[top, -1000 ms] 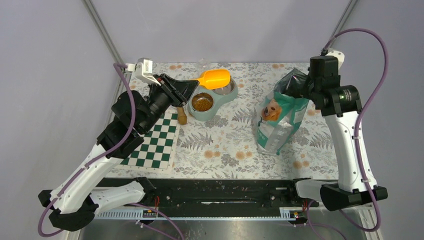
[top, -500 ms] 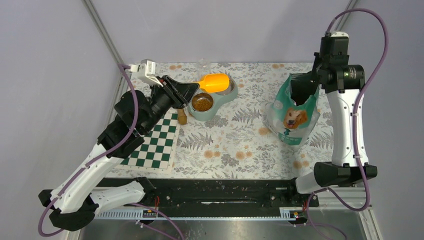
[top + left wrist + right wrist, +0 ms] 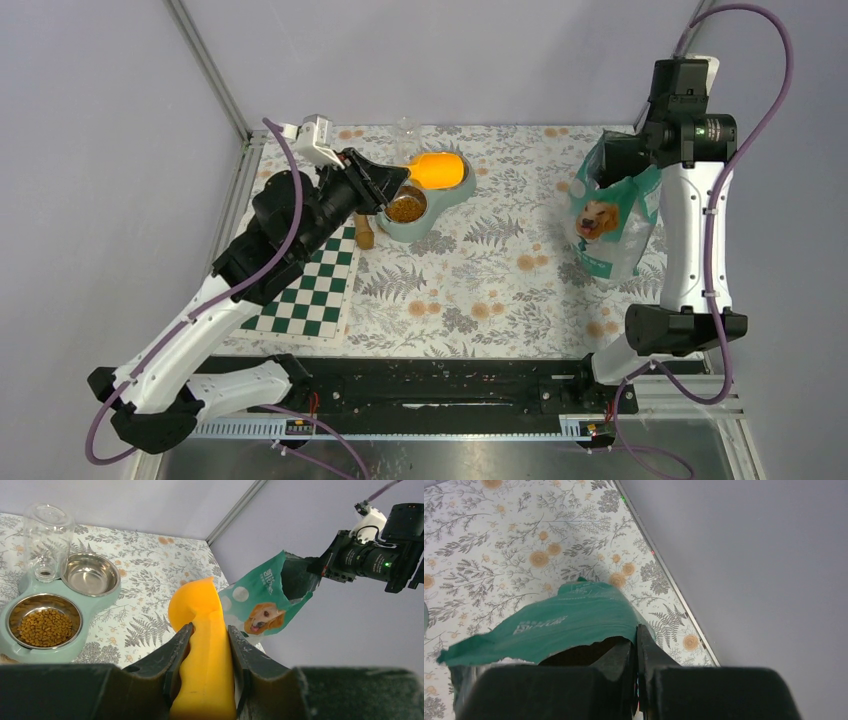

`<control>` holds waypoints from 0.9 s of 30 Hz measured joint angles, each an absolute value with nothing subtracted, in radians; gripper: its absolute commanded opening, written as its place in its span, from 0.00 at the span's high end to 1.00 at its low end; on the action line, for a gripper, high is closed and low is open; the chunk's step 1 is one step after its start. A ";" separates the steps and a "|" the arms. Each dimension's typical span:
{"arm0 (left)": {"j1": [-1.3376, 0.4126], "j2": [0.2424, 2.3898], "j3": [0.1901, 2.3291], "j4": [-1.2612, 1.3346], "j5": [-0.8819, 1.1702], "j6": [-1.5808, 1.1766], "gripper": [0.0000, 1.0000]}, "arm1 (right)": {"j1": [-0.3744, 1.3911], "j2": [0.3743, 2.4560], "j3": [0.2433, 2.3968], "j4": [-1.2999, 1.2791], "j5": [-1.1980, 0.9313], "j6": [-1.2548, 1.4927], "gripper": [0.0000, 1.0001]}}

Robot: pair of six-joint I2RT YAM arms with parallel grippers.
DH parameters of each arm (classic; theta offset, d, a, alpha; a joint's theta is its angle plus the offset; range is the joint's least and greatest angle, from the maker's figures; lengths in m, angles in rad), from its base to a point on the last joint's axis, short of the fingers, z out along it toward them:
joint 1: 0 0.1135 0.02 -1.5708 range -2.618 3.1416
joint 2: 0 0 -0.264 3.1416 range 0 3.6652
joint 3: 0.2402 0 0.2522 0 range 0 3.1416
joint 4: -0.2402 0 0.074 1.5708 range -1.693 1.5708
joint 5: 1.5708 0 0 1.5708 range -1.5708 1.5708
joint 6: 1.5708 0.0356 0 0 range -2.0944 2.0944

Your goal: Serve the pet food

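The pet food (image 3: 404, 208) is a mass of brown kibble in the near bowl of a teal double feeder (image 3: 455, 193); it also shows in the left wrist view (image 3: 45, 627). My left gripper (image 3: 388, 182) (image 3: 207, 627) is shut on the handle of an orange scoop (image 3: 438, 169) (image 3: 200, 610), which hangs over the feeder's far bowl. Whether the scoop holds kibble is hidden. My right gripper (image 3: 628, 160) (image 3: 636, 641) is shut on the torn top edge of the teal dog-print bag (image 3: 610, 225) (image 3: 559, 622) and holds it upright at the far right.
A clear water bottle (image 3: 45, 535) stands on the feeder behind an empty steel bowl (image 3: 90, 573). A green checkered mat (image 3: 310, 285) lies at the left, with a small brown piece (image 3: 364, 235) beside it. The table's right edge (image 3: 674, 590) runs close to the bag.
My right arm has carried the bag to the right and back and stood it more upright. My left arm has shifted right, bringing the scoop slightly lower over the feeder.
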State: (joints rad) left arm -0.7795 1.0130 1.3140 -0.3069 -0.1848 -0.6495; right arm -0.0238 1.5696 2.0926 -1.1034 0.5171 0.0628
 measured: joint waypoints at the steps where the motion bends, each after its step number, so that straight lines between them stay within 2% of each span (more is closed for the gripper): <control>1: -0.779 1.017 1.314 -0.307 -0.180 -0.651 1.00 | -0.026 1.569 2.093 -1.106 0.521 0.072 1.00; 4: -0.777 1.028 1.314 -0.306 -0.160 -0.654 1.00 | -0.028 1.538 2.049 -1.088 0.512 0.099 1.00; 10: -0.771 1.053 1.322 -0.299 -0.097 -0.674 1.00 | -0.005 1.325 1.780 -0.939 0.389 0.158 1.00; 16: -0.771 1.097 1.322 -0.257 -0.008 -0.730 1.00 | 0.148 1.179 1.581 -0.848 0.321 0.203 1.00; 27: -0.771 1.127 1.210 -0.120 0.106 -0.869 1.00 | 0.452 1.164 1.458 -0.848 0.324 0.325 1.00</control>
